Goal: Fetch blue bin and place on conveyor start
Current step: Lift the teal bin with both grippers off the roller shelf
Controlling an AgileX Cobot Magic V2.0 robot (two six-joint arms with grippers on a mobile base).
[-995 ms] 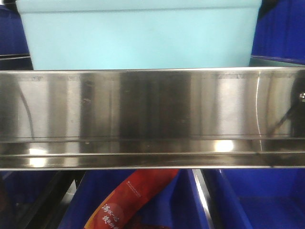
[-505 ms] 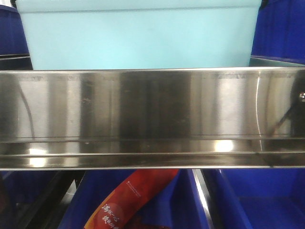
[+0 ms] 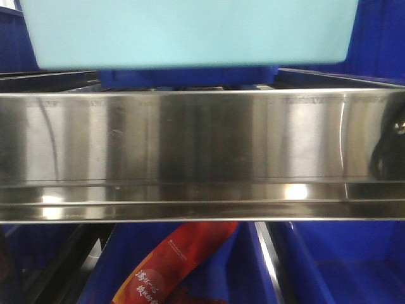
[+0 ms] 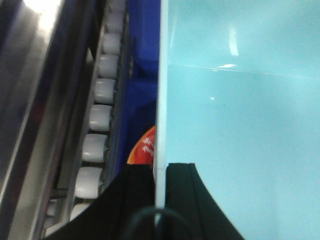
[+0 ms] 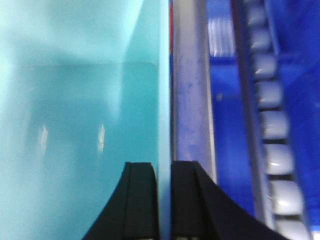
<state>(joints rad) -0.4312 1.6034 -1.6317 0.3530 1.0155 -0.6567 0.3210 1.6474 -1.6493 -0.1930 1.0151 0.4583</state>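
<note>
My left gripper (image 4: pixel 160 170) and right gripper (image 5: pixel 164 167) each pinch a side wall of the blue bin (image 3: pixel 190 31), which hangs just above the steel shelf rail (image 3: pixel 202 139), clear of it.

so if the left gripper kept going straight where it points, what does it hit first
The bin itself: the left gripper straddles its wall, so it would probably just slide further along that wall. Beyond the outer side lies a dark blue bin, but depth is unclear.
</note>
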